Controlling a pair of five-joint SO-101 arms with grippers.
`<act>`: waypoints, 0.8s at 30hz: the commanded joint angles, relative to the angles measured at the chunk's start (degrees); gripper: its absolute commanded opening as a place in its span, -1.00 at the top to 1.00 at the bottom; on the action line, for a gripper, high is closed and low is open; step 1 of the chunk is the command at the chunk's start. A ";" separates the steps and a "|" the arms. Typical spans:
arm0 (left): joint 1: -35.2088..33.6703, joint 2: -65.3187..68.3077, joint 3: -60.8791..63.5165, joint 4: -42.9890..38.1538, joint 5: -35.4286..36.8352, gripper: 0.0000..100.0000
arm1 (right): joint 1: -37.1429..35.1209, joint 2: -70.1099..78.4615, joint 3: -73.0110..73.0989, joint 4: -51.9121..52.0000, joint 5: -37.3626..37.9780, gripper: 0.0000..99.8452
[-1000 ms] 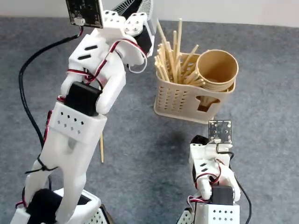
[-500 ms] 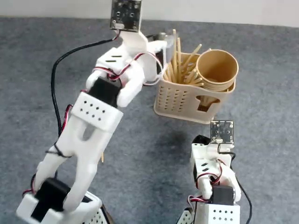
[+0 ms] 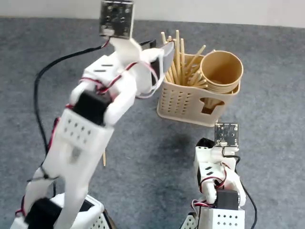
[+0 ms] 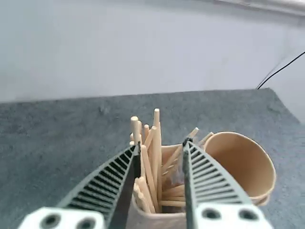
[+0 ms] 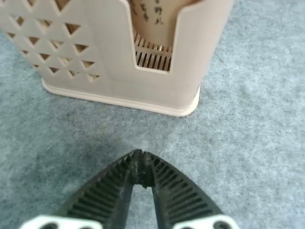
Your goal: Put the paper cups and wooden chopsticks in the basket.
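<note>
**A:** Grey carpeted counter (image 3: pixel 267 119) first. Where's the right pincer (image 5: pixel 141 160)?
**B:** Low over it, tips pinched together on nothing, with the basket (image 5: pixel 109 57) just ahead.
**A:** Anything loose?
**B:** From high up, a loose chopstick (image 3: pixel 104 152) lies flat beside the left arm.
**A:** Farther on?
**B:** Paper cups (image 3: pixel 221 69) and chopsticks (image 4: pixel 156 124) stand in the basket. The left pincer (image 4: pixel 161 145) hangs over the stick tops, parted, gripping nothing.

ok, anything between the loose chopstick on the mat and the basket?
Nothing visible on the mat between the loose chopstick and the basket. The left arm stands over the chopstick, hiding its far end in the high view, and could block an approach from above.
</note>
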 commanded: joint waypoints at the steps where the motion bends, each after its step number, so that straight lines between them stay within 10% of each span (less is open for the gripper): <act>1: -2.24 -6.64 -1.01 6.86 0.26 0.69 | 0.57 -0.92 8.84 -1.10 -0.18 0.99; 11: -15.43 -8.13 0.48 25.14 -14.51 0.68 | 0.57 -0.92 8.84 -1.10 -0.18 0.99; 24: -22.20 -6.73 31.78 10.37 -19.60 0.69 | 0.57 -0.92 8.84 -1.10 -0.18 0.99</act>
